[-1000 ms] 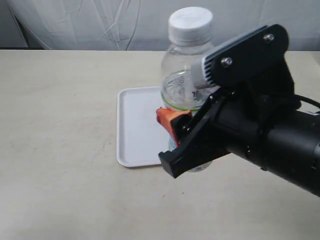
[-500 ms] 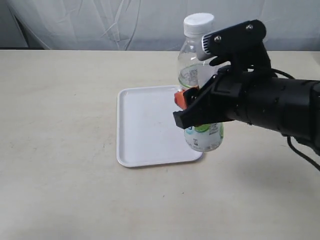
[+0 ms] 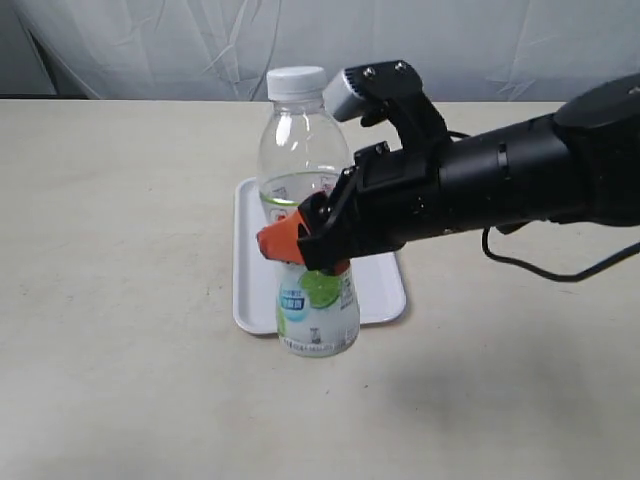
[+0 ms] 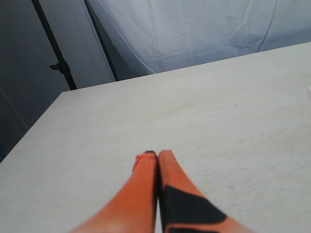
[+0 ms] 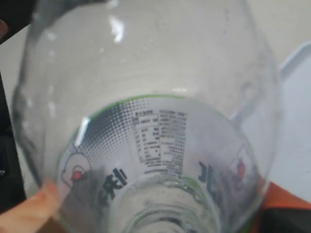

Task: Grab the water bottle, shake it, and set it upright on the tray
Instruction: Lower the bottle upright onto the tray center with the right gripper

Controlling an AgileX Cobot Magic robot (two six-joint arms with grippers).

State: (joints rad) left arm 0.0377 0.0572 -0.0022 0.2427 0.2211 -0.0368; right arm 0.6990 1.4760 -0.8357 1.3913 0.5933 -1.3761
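My right gripper point(image 3: 303, 247) is shut on the water bottle point(image 3: 297, 165), gripping it at the top of its white-and-green label. The clear bottle stands upright with its white cap point(image 3: 296, 81) on top. Its base hangs in front of the near left edge of the white tray point(image 3: 252, 255); I cannot tell whether it touches anything. In the right wrist view the water bottle point(image 5: 155, 121) fills the picture between the orange fingers point(image 5: 29, 213), and the tray point(image 5: 297, 121) shows at one edge. My left gripper point(image 4: 156, 155) is shut and empty over bare table.
The beige table point(image 3: 120, 200) spreads around the tray. A white curtain point(image 3: 150, 45) closes the back. The black right arm point(image 3: 500, 185) reaches in from the right above the tray's right side, with a cable hanging under it.
The right arm has carried the bottle left and lower, from over the tray's right side to its near left edge. The bottle stays upright in the grip.
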